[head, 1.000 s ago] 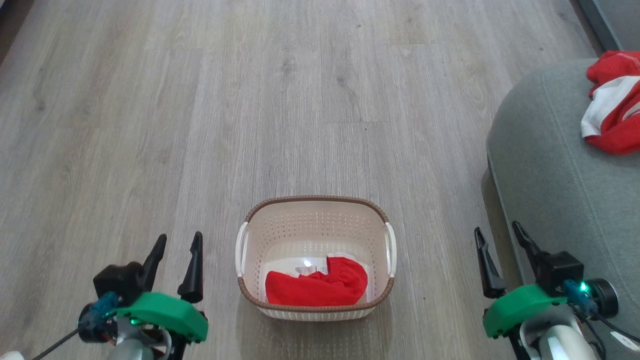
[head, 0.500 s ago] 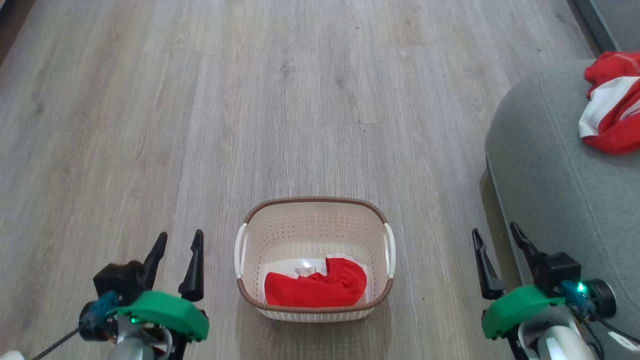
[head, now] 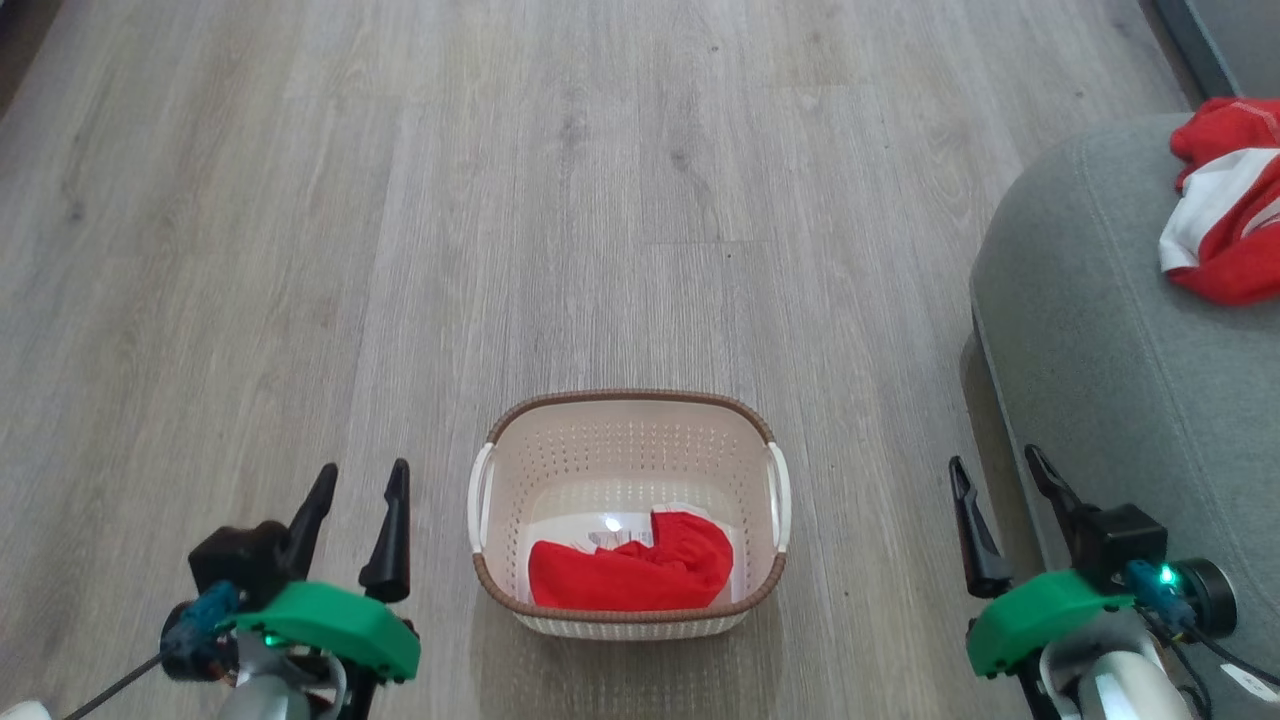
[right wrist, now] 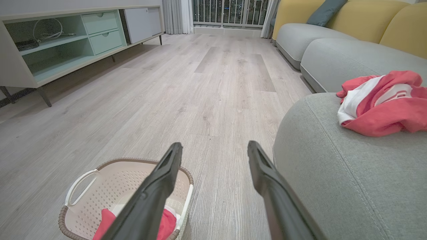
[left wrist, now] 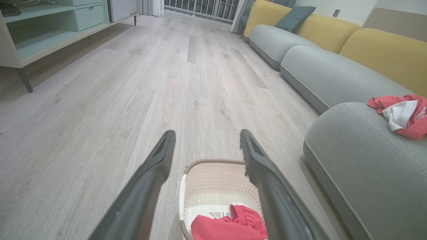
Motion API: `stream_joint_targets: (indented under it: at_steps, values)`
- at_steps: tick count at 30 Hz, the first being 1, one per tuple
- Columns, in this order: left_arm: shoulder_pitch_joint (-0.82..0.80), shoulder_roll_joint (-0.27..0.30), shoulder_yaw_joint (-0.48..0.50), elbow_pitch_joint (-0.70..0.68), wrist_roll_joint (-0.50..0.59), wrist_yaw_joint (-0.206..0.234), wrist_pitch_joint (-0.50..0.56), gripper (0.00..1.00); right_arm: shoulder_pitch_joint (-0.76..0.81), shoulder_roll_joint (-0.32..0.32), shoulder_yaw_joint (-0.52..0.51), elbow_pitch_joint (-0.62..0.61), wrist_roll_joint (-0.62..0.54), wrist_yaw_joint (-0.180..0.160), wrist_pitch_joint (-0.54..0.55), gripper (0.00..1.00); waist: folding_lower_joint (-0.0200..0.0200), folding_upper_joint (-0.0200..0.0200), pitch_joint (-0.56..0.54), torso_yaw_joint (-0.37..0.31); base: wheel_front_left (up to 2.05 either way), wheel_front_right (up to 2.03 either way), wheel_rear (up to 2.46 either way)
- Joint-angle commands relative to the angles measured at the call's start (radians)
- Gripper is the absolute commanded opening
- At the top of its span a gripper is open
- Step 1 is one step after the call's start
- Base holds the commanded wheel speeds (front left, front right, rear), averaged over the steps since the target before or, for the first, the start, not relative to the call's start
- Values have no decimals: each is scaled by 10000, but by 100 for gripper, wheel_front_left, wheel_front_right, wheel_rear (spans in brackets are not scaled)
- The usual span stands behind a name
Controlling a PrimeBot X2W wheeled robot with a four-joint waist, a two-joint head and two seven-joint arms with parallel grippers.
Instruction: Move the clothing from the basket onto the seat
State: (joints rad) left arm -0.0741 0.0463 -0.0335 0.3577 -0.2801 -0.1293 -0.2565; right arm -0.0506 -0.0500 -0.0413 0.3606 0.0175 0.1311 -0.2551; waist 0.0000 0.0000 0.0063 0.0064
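Observation:
The cream basket [head: 628, 430] with a brown rim stands on the wood floor between my arms. One red garment [head: 630, 575] lies crumpled at its near end, over a label. A second red and white garment [head: 1225, 200] lies on the grey-green seat [head: 1090, 330] at the right. My left gripper [head: 360, 478] hangs open to the left of the basket, nothing between its fingers. My right gripper [head: 998, 470] is open too, between the basket and the seat's edge. The left wrist view shows the basket [left wrist: 217, 173] and garment [left wrist: 230, 226] just ahead; the right wrist view shows the seat [right wrist: 333, 160] and its garment [right wrist: 383, 106].
A long sofa [left wrist: 320, 50] with grey seats and yellow backs runs along the right beyond the seat. A pale green low cabinet [right wrist: 60, 43] on thin legs lines the left wall. Bare wood floor [head: 560, 200] stretches ahead of the basket.
The head view has shifted very slightly; the grippers, basket and garments hold their places.

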Motion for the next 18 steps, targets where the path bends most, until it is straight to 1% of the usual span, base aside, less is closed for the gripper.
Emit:
stream_joint_targets:
  at_steps: [1,8,11,15,18]
  values:
    - [-296,40,223,-373,-58,-13,-53,100,-408,-3,211,-313,-65,-4,-66,100,0,0,37,-12,0,0,0]
    - [-557,40,-36,-347,38,-13,-53,100,-625,-3,164,-466,-85,-4,-66,100,0,0,556,-59,0,0,0]
    - [-1011,51,-286,-214,160,-13,-53,100,-909,-3,79,-617,-136,-4,-66,100,0,0,1097,-95,0,0,0]
    - [-1898,183,-863,212,303,-13,-53,100,-1483,-3,-33,-855,-245,-4,-66,100,0,0,1981,-194,0,0,0]
    - [-2783,298,-1333,611,370,-13,-49,100,-2062,-3,-91,-1117,-302,-4,-66,100,0,0,2905,-325,0,0,0]
